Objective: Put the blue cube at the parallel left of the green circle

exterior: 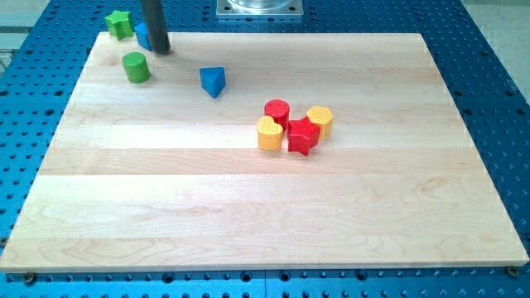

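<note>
Rig: one arm ending in a straight dark rod; there is no gripper, so nothing opens, closes or is held. Any contact is by pushing only.

My tip (161, 50): at the view's top left, on the pale wooden surface (248, 207) near its top edge, hard against the right side of the blue cube.

Blue cube (142, 35): partly hidden behind the rod; a clear blue face shows to the rod's left, at the very top edge of the surface. Its exact outline cannot be made out.

Green cylinder (the task's green circle) (136, 67): just below the blue cube, apart from it, standing upright.

Green star-shaped block (119, 24): left of the cube at the top-left corner, partly off the wood.

Blue wedge-shaped block (213, 81): right of the cylinder, well clear.

Cluster: red cylinder (277, 111), red star-like block (303, 136), yellow heart-shaped block (269, 133) and yellow hexagonal block (320, 120) bunched together mid-surface, not involved.

Assessment: the tip's position on the cube's right suggests a leftward push; the cube sits above the cylinder, so it needs moving left and then down to sit level with it.
</note>
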`<state>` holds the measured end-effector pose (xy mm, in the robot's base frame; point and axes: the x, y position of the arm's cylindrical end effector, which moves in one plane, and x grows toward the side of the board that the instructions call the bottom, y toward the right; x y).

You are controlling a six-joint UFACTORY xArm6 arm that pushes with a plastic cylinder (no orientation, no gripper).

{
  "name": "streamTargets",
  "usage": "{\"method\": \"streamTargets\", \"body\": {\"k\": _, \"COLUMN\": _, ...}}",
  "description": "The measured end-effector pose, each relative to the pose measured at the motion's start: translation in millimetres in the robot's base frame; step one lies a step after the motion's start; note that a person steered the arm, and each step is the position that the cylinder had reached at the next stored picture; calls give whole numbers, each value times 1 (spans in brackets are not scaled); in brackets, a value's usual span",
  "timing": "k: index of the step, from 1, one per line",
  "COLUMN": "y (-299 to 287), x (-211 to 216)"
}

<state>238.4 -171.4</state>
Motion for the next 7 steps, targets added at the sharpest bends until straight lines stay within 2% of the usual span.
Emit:
{"method": "streamTargets", "body": {"k": 1, "y": 45, "x": -29}}
{"method": "streamTargets", "body": {"k": 2, "y": 54, "x": -47}}
{"method": "streamTargets", "body": {"k": 4, "y": 48, "x": -47}}
{"method": "streamTargets", "body": {"k": 6, "y": -13, "x": -47}}
{"method": "streamTargets", "body": {"k": 7, "y": -13, "x": -47}}
